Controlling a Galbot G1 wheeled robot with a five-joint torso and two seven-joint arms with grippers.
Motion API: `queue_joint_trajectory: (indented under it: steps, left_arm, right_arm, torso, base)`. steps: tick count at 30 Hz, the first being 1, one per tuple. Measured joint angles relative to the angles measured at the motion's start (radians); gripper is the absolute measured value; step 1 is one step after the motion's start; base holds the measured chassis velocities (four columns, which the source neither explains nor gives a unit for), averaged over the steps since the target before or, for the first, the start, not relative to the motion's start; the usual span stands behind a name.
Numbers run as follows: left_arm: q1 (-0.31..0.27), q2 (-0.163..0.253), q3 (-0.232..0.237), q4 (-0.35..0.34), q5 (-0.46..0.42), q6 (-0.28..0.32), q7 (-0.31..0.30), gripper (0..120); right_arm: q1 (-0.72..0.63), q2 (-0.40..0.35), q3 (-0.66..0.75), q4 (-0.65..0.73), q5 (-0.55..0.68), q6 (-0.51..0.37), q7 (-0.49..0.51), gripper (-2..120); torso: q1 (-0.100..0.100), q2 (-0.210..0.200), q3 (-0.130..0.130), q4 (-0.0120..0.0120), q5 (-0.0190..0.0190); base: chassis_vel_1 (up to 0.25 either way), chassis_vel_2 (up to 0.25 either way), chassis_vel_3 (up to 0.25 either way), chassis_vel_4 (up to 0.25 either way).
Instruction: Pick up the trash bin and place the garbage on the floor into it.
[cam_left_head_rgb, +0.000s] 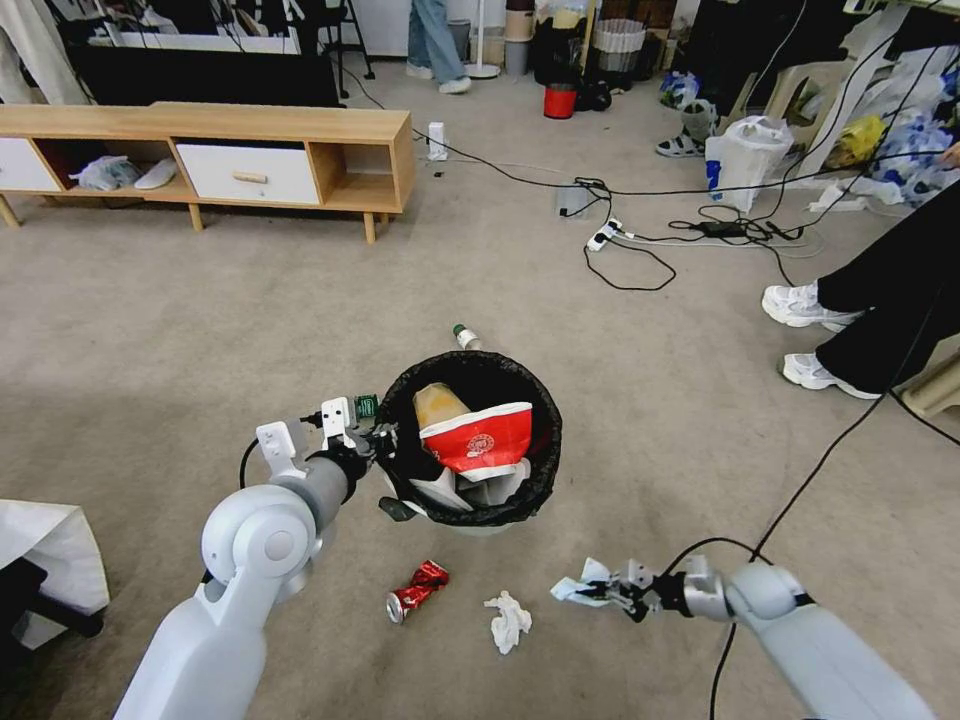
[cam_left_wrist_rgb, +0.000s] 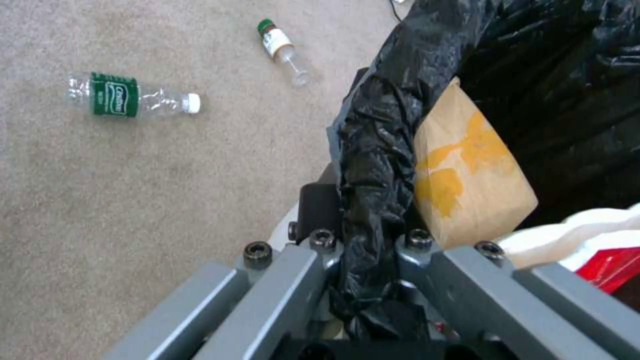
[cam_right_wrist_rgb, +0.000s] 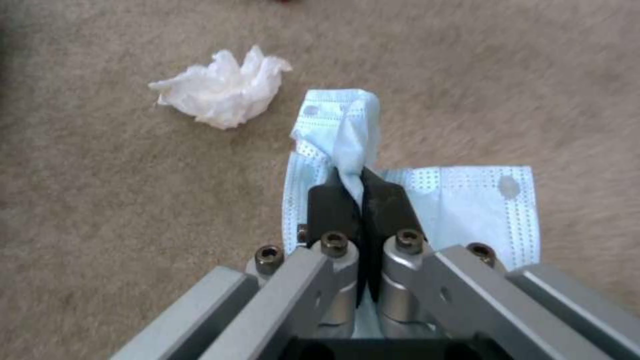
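The left end effector is pinched tight on the bagged rim of the trash bin, holding it ready, while the right end effector is squeezed shut on a blue mask low over the floor to drop in.

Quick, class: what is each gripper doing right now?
Left gripper: shut on the trash bin rim.
Right gripper: shut on the blue mask.
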Motion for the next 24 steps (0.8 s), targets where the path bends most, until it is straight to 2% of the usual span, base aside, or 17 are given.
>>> queue_joint_trajectory:
  steps: [12,24]
  left_arm:
    - [-0.002,-0.004,0.003,0.007,0.002,0.000,-0.002,3]
    - [0.006,0.001,-0.003,0.004,0.002,0.000,-0.005,3]
  right_arm:
    - [-0.058,-0.056,0.078,0.194,0.074,-0.014,0.002,0]
    - [-0.064,-0.077,0.172,0.408,0.239,-0.077,0.020,0]
  torso:
    - [0.000,0.000,0.000,0.0000,-0.0002]
    - [0.000,0.000,0.000,-0.0001,-0.0003]
  base:
    - [0.000,0.000,0.000,0.000]
    - [0.000,0.000,0.000,0.000]
